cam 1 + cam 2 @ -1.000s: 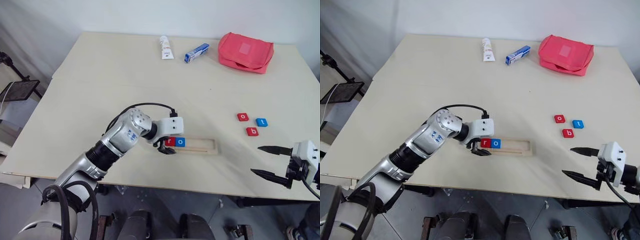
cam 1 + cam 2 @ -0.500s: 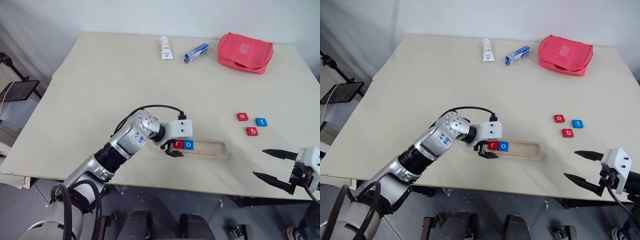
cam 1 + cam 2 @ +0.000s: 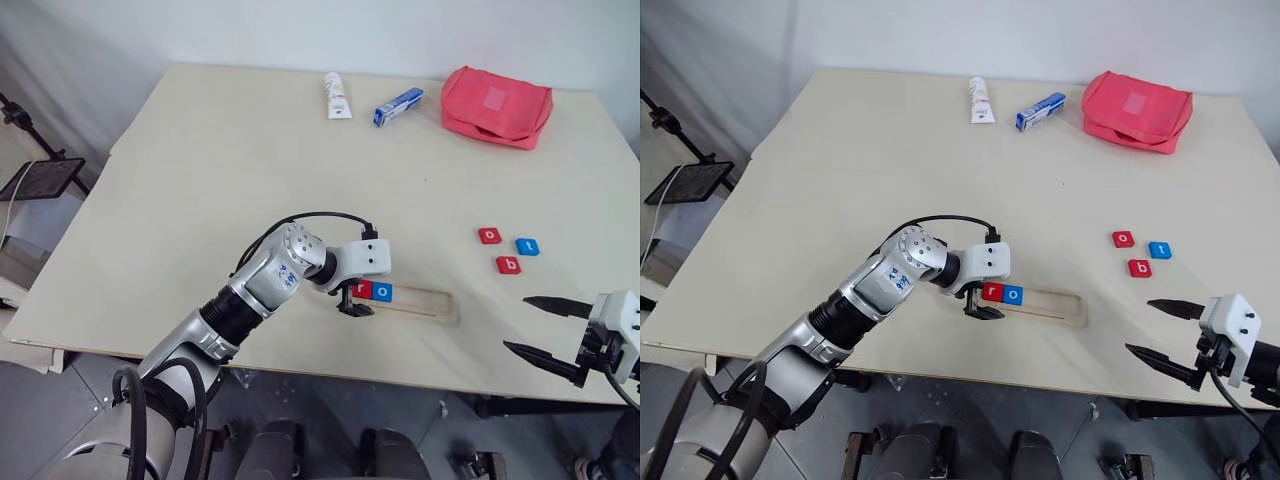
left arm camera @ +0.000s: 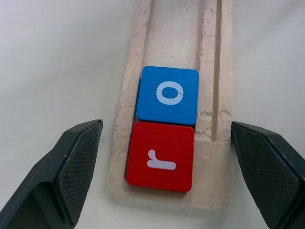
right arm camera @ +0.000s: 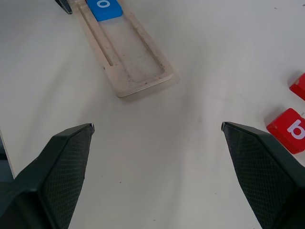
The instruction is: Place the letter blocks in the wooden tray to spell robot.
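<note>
The wooden tray (image 3: pixel 425 303) lies near the table's front edge. Two letter blocks sit side by side at its left end, a red "r" (image 4: pixel 160 156) and a blue "o" (image 4: pixel 167 94). My left gripper (image 3: pixel 352 303) is at that end of the tray. It is open, its fingers (image 4: pixel 78 157) straddling the tray with a gap on each side. Three loose blocks lie to the right: a red "o" (image 3: pixel 489 236), a blue "t" (image 3: pixel 527 246) and a red "b" (image 3: pixel 508 265). My right gripper (image 3: pixel 515 322) hovers open at the front right, holding nothing.
At the table's far edge lie a white tube (image 3: pixel 334 95), a blue-and-white box (image 3: pixel 397 105) and a red pouch (image 3: pixel 496 105). A black stand (image 3: pixel 40 175) is off the table's left side. The front table edge runs just below the tray.
The tray with its two blocks has slid a little to the right, with my left gripper at its end. The right gripper has stayed open in about the same place.
</note>
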You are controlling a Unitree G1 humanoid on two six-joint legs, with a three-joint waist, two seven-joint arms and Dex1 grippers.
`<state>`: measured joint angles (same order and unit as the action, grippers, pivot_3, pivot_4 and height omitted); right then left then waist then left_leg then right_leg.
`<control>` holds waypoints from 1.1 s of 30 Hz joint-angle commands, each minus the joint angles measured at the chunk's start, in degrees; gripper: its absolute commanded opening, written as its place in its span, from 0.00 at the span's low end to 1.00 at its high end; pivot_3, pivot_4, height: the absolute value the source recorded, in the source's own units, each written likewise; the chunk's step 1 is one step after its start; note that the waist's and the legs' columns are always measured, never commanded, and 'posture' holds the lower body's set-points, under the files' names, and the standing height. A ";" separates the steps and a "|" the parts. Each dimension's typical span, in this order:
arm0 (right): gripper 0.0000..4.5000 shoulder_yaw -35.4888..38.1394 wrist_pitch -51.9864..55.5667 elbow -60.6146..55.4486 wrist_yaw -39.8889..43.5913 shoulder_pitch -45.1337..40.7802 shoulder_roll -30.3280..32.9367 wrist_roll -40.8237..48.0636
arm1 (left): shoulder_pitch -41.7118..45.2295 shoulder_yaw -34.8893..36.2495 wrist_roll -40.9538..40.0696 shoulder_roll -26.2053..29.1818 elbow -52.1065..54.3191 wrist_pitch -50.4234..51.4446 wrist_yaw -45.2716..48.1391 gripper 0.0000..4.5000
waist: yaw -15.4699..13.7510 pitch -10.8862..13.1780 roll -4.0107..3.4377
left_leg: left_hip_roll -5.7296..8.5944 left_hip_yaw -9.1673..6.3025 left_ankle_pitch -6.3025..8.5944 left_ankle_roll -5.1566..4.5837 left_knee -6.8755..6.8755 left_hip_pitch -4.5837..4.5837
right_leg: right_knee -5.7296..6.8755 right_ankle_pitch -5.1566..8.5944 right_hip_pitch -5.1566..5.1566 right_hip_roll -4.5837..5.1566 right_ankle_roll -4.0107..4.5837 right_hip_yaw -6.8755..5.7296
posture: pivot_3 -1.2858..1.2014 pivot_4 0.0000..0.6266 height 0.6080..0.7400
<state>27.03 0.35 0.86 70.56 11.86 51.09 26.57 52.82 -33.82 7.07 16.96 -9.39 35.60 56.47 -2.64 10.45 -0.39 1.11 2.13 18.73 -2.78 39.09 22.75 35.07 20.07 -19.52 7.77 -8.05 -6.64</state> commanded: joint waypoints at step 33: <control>1.00 1.81 8.43 -13.68 -23.42 -0.22 -12.05 1.93 | -4.68 20.69 -7.19 1.45 -12.06 -21.23 -9.23 1.00 | -0.12 0.00 0.00 | 0.13 0.02 0.01 -0.03 -0.05 -0.25 | 0.58 0.00 -0.10 0.11 0.00 0.06 | 0.52 0.24 1.00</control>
<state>27.20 8.65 -10.46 47.76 10.84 39.63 27.21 48.29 -13.94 1.98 18.20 -24.45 17.31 45.02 -2.76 10.45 -0.39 1.23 2.16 18.74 -2.82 39.04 22.50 35.64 20.07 -19.62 7.88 -8.05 -6.58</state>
